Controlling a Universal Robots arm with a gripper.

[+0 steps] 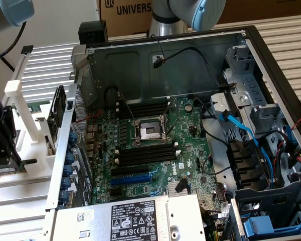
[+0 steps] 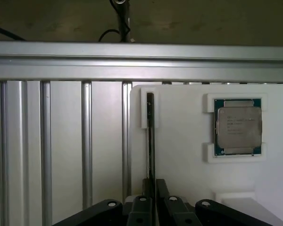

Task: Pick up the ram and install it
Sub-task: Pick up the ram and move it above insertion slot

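Note:
The ram [image 2: 150,136] stands on edge in a slot of the white holder [image 2: 184,160]; I see it as a thin dark strip from above. My gripper [image 2: 151,200] is down over its near end, and the black fingers [image 2: 140,207] press against both faces of the stick, shut on it. In the exterior view the gripper [image 1: 4,150] is at the far left, low over the white rack [image 1: 25,120] outside the computer case. The motherboard's long black ram slots [image 1: 145,154] lie beside the processor socket [image 1: 149,131].
A square silver-topped processor chip [image 2: 237,127] rests in its own pocket on the white holder. The open case has a metal side wall [image 1: 65,150] between rack and motherboard, a power supply [image 1: 135,218] in front, and drive cages with blue cables [image 1: 251,135] at the exterior view's right.

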